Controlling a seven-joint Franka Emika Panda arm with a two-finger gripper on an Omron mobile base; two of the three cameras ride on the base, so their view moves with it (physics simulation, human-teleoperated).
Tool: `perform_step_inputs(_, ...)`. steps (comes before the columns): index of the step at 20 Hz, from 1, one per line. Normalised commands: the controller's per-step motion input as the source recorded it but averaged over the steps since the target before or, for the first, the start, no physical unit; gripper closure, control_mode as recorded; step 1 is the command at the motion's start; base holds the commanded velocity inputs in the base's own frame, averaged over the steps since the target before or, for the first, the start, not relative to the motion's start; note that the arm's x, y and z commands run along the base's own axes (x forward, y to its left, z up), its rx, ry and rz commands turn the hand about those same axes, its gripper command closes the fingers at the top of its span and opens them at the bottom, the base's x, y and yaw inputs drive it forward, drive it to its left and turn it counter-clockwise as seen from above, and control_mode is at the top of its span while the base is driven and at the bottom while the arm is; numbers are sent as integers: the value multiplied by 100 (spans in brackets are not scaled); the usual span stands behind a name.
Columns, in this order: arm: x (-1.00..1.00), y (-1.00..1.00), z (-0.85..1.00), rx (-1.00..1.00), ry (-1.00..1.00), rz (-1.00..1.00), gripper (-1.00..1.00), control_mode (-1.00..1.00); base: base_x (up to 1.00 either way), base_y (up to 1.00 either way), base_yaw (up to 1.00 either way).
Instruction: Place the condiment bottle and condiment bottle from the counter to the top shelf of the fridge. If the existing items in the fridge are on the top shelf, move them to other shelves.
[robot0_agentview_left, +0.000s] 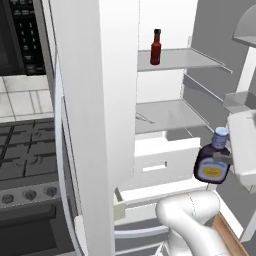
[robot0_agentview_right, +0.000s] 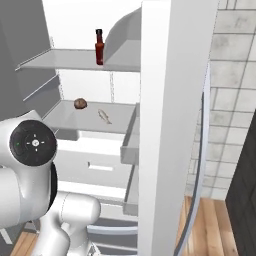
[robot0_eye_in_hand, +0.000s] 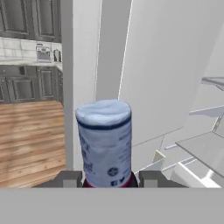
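Fridge open, end effector in view, gripping bottle

At the bottom of the hand view, the dark squat bottle with a pale blue cap hides its body below the frame edge. The small brown round item on the middle fridge shelf is too small to identify.

Wooden floor, dark cabinets, tiled wall, stove beside the fridge.

Glossy white rounded arm with a dark round joint cap.
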Motion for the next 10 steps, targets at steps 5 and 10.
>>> perform_step_inputs(5,0,0,0,0,0,0,100,100,15,24,0)
perform_step_inputs(10,0,0,0,0,0,0,100,100,15,36,0)
